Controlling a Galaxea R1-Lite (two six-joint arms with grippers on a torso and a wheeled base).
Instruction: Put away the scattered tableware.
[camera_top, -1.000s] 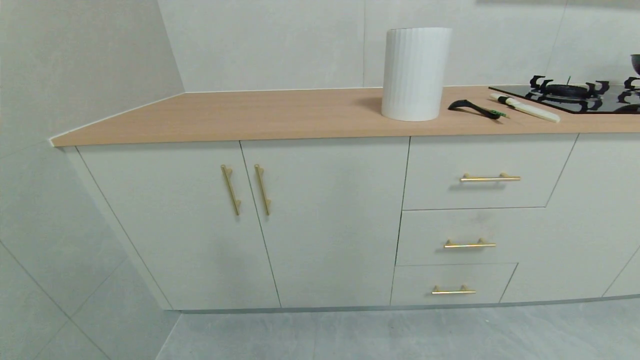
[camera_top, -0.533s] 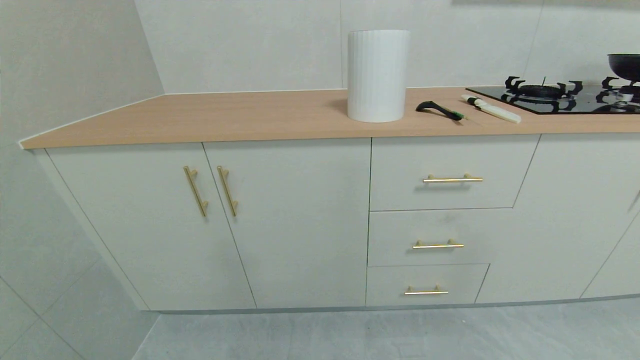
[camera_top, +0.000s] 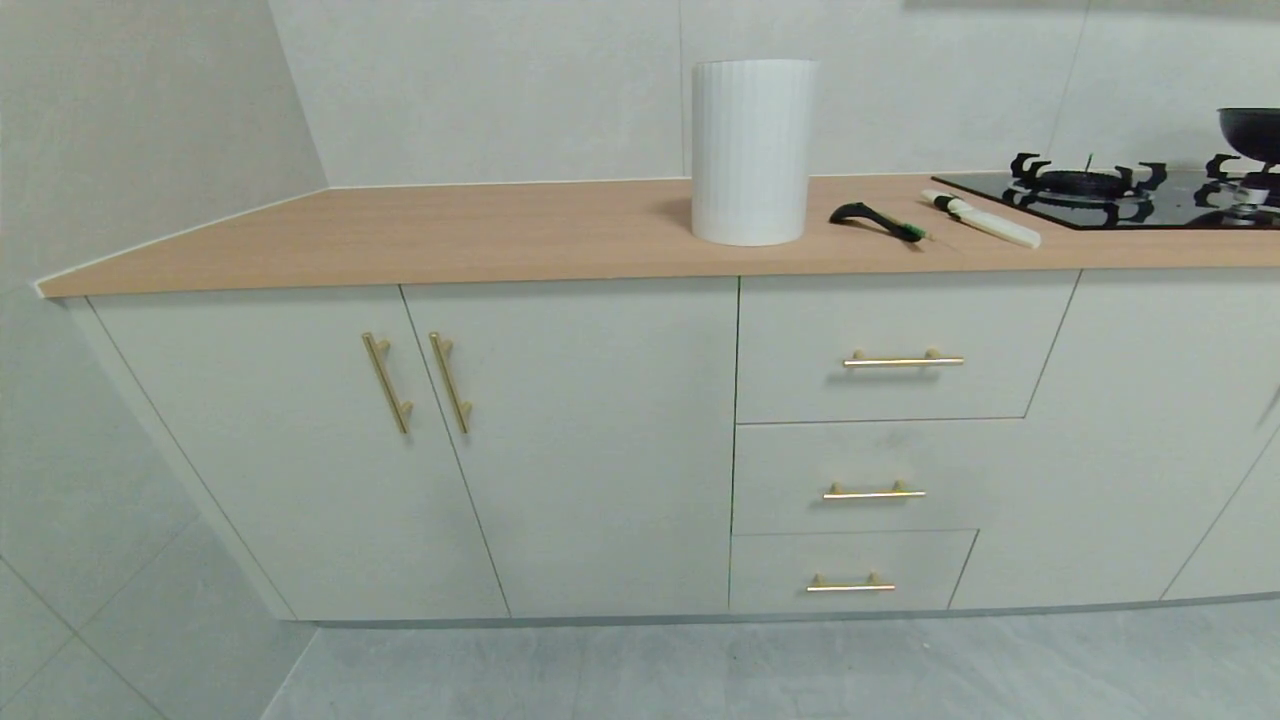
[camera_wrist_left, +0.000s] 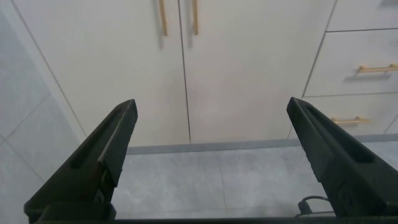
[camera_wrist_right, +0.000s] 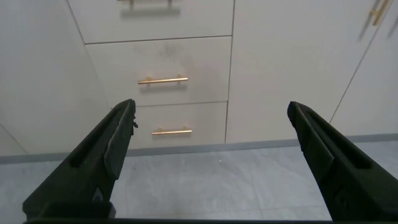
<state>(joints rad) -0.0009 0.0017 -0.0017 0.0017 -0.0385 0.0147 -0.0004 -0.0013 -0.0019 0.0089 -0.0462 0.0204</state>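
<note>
On the wooden countertop (camera_top: 450, 235) stands a tall white ribbed holder (camera_top: 748, 150). To its right lie a black-handled utensil with a green tip (camera_top: 876, 220) and a white-bladed knife (camera_top: 980, 218). My left gripper (camera_wrist_left: 211, 106) hangs open and empty, low in front of the double cabinet doors (camera_wrist_left: 249, 62). My right gripper (camera_wrist_right: 211, 107) is open and empty too, facing the lower drawers (camera_wrist_right: 163, 79).
A black gas hob (camera_top: 1110, 192) with a dark pan (camera_top: 1250, 130) sits at the counter's right end. Below the counter are two doors with gold handles (camera_top: 415, 382) and three drawers (camera_top: 900, 358). A tiled wall closes the left side; grey floor (camera_top: 700, 670) lies in front.
The whole head picture has shifted left, so the camera has moved right; more of the hob and the pan now show. Nothing on the counter has moved.
</note>
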